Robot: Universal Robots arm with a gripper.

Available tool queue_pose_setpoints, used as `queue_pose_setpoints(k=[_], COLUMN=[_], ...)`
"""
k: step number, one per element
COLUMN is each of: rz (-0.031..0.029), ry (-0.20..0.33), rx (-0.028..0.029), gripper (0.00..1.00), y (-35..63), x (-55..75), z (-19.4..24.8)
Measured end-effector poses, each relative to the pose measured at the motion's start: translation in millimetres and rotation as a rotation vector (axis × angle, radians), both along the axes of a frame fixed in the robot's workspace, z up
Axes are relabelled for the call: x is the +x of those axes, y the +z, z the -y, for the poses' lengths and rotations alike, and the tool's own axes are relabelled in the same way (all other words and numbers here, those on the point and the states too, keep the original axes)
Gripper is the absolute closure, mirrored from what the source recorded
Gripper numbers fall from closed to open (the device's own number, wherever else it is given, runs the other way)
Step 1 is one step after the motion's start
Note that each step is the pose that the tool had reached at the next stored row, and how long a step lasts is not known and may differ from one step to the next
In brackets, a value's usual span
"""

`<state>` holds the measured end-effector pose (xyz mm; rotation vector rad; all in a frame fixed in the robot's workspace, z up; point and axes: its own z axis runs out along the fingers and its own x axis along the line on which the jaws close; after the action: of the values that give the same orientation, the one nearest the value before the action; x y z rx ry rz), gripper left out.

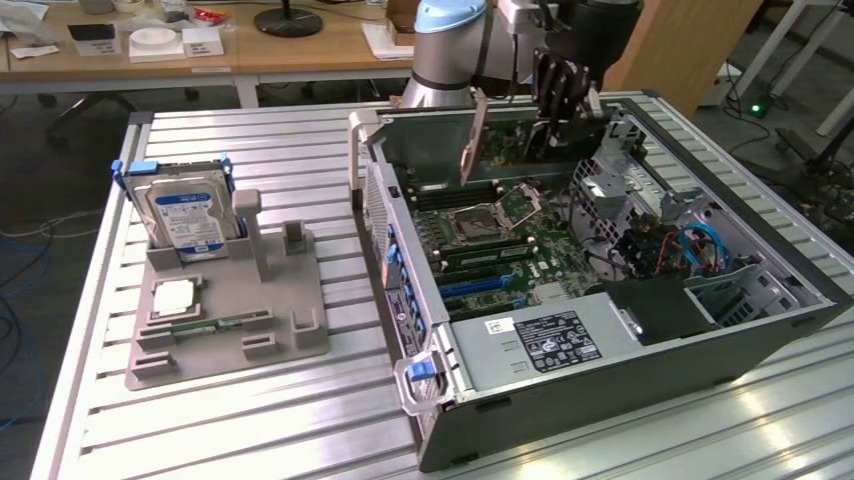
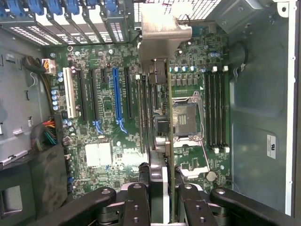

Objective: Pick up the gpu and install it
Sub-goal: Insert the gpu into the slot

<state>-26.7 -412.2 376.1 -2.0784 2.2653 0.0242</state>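
We see gripper (image 2: 160, 188) fingers (image 2: 136, 205) pinching gpu (image 2: 162, 122): thin green card, silver bracket, on edge above motherboard (image 2: 103, 117) slots inside open case (image 1: 601, 400). Grey tray (image 1: 287, 340), hard drive (image 1: 187, 215) upright, near ribbed metal bench (image 1: 267, 420) edge, exterior view's left.

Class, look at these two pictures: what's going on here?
The robot arm's gripper is shut on the gpu, holding it on edge over the motherboard inside the open computer case. It appears not yet seated in a slot. The hard drive stands in the grey holder beside the case.
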Motion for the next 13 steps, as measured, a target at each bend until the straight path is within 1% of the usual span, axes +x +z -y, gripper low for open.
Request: queue_pose_setpoints(k=[4, 5, 6, 11, 12, 13], rz=[-0.0068, -0.0077, -0.0081, -0.0084, -0.0086, -0.0112], ry=[0.000, 0.000, 0.000, 0.003, 0.004, 0.004], rx=[-0.0002, -0.0003, -0.0005, -0.0002, -0.0001, 0.0000], gripper=[0.71, 0.71, 0.71, 0.71, 0.71, 0.71], y=[-4.2, -5.9, -7.6, -16.6, -18.5, -20.0], x=[0.1, 0.1, 0.1, 0.1, 0.1, 0.1], z=[0.4, 1.4, 3.9, 13.7, 14.7, 15.7])
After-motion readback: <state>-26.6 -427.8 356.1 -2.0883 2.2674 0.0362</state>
